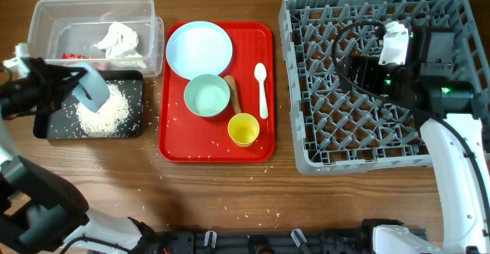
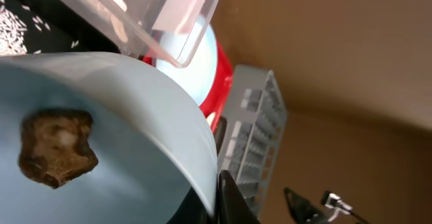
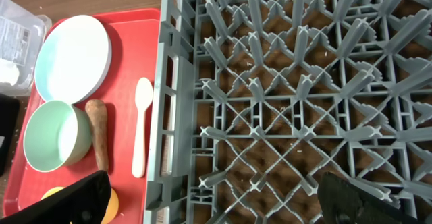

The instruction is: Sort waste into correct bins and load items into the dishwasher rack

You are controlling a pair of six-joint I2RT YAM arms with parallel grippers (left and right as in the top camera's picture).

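Operator: Overhead view first. Where is the held bowl found?

Observer: The held bowl (image 1: 93, 88) is seen tipped over the black tray (image 1: 132, 86), at nine o'clock from the red serving tray (image 1: 172, 143). Its rim is clamped by the left fingers (image 1: 67, 82). Rice crumbs (image 1: 103, 115) are piled in that tray, and the clear tub (image 1: 92, 5) lies at twelve o'clock of it. The rack (image 1: 306, 131) is set at three o'clock on the worktop.

Operator: And from the left wrist?

Observer: A brown lump (image 2: 57, 148) is seen inside the bowl, towards nine o'clock, not yet tipped out. One finger is seen under the rim near six o'clock. The bowl is judged light, stiff and smooth, so a slip at the rim may be expected under a sharp tilt. The lump is judged small, crumbly and possibly stuck.

Operator: Right wrist?

Observer: The right fingers (image 3: 81, 197) are spread apart, nothing between them, above the rack's pegs. At nine o'clock the plate (image 3: 73, 59), second bowl (image 3: 55, 136), brown stick (image 3: 98, 133) and spoon (image 3: 140, 126) are laid out. The spoon is judged thin and light, best taken across its handle, and the stick at mid-length.
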